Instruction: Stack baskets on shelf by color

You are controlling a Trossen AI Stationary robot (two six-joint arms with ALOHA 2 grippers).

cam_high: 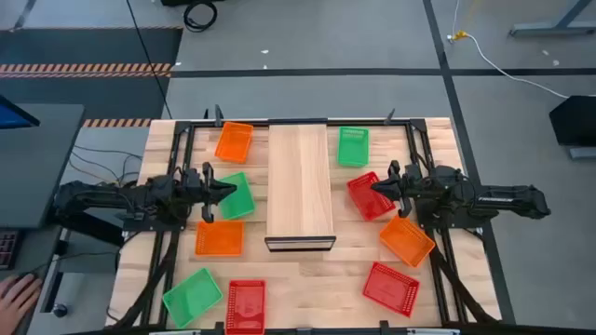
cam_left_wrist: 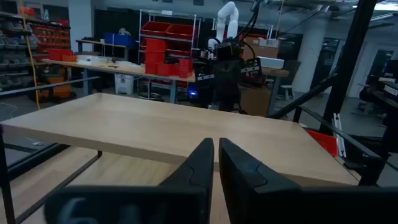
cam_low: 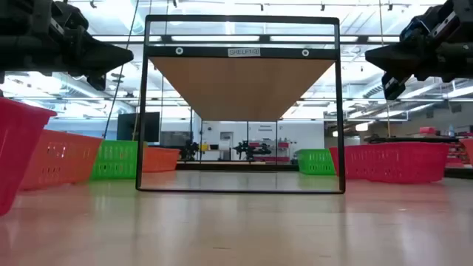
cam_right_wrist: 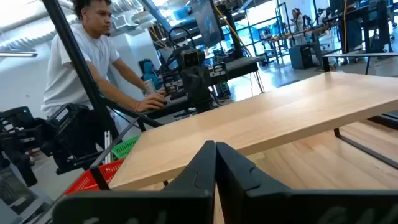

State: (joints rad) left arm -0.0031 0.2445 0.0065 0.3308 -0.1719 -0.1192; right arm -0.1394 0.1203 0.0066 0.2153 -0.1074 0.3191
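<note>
The pale wood shelf stands raised on a dark frame in the table's middle; the low view shows its underside. Several baskets rest on the tabletop on both sides of it. Left: orange, green, orange, green, red. Right: green, red, orange, red. My left gripper is shut, level, above the green basket and pointing at the shelf. My right gripper is shut, above the red basket, facing the shelf from the other side.
Dark frame bars run along the table's sides and far edge. A person stands beyond the table's left side, and a hand shows off the near left corner. Bare tabletop lies in front of the shelf.
</note>
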